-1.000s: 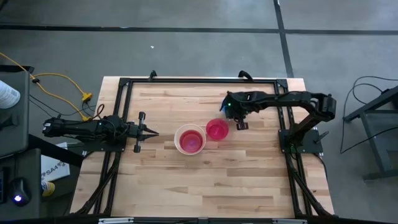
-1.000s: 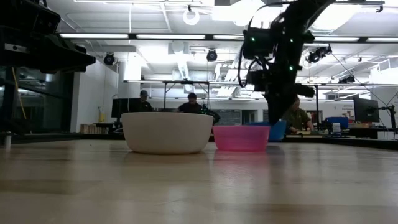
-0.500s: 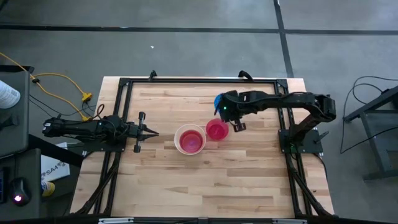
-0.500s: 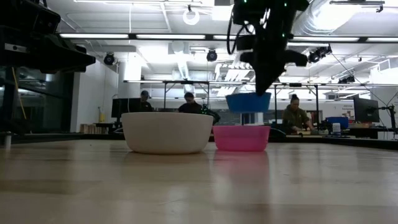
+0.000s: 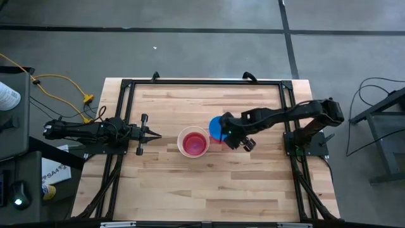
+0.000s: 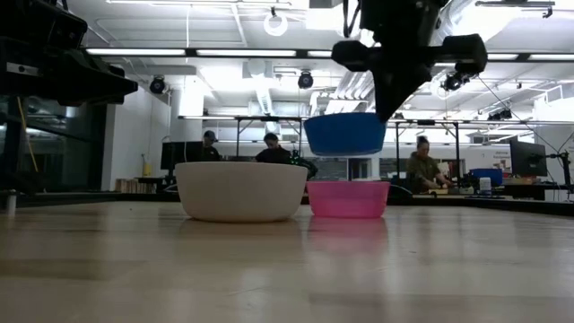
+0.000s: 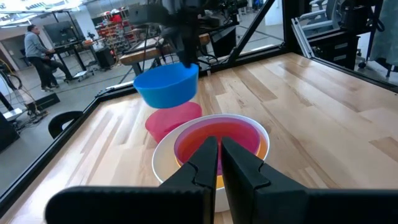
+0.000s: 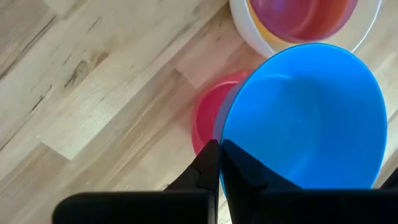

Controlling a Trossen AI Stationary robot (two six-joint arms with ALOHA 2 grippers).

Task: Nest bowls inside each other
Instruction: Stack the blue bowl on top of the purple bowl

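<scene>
Plastic looking light, stiff and slick, the blue bowl is hanging from the right gripper, clenched on its thin rim, over the pink bowl.

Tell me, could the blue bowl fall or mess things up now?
It might. The right hand pinches only the rim of the blue bowl, which hangs tilted in the air, so it could slip out. It sits over the edge of the pink bowl, not its middle, so dropped now it may land crooked. The white bowl stands close beside, so a low swing could bump it.
</scene>
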